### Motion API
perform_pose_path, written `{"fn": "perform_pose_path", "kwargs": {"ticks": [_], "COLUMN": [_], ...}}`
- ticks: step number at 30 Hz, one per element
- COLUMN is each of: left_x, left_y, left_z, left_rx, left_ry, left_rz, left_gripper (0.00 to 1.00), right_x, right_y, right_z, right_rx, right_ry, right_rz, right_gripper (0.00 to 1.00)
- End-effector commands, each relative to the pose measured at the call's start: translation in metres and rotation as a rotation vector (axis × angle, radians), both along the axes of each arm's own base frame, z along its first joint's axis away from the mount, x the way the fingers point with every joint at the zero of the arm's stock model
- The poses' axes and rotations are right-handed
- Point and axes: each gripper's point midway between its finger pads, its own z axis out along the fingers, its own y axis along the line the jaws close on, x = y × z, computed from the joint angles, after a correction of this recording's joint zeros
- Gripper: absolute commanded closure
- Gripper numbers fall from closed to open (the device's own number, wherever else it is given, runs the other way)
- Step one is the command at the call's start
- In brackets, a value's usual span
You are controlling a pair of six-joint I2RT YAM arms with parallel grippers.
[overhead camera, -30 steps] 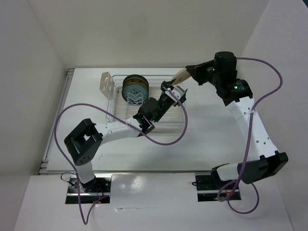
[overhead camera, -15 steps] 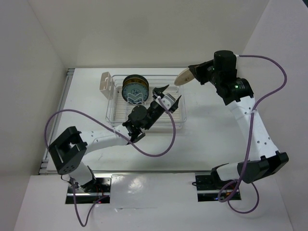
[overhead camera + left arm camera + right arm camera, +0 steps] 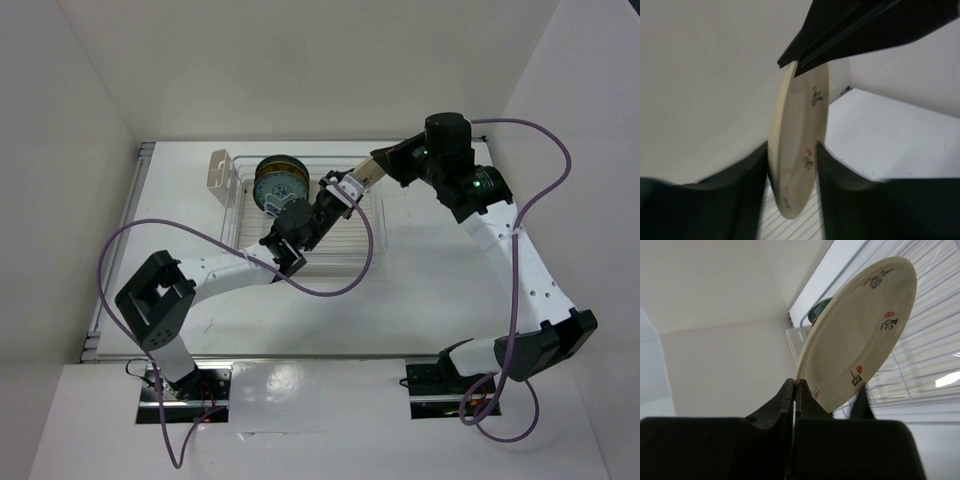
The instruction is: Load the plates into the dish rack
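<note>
R gripper (image 3: 796, 390): 1, clamped tight on rim of cream plate (image 3: 860, 335), which is held on edge in the air over the right part of the dish rack (image 3: 231, 225).
L gripper (image 3: 791, 147): 1, its 2 fingers stand one on each side of the same plate, very near both faces. Cannot tell if they press it or not.
Cream plate: 1, w/ small red and dark marks on the face.
Plates in rack: 2 seen for sure, upright at the far-left part. Teal plate (image 3: 281, 192) in front, amber plate (image 3: 280, 162) just behind it; more behind, cannot tell.
Dish rack: 1, white wire rack w/ white ribbed tray, on white table (image 3: 440, 290).
White holder (image 3: 218, 170): 1, at the rack's left end.
</note>
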Motion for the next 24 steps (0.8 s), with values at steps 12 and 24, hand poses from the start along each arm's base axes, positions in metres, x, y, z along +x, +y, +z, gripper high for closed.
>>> {"fn": "perform_pose_path", "kwargs": {"ticks": [12, 24], "left_x": [0.02, 0.059], "left_y": [0.012, 0.149], "left_z": [0.015, 0.038], "left_rx": [-0.082, 0.07], "left_ry": [0.05, 0.341], "left_rz": [-0.023, -0.149], "left_gripper": [1.0, 1.0], "right_x": [-0.01, 0.018], "right_y": [0.016, -0.023], "right_z": [0.017, -0.026], "right_rx": [0.028, -0.487], "right_ry": [-0.069, -0.043], "right_rz": [0.107, 0.118], "right_gripper": [0.69, 0.0]}}
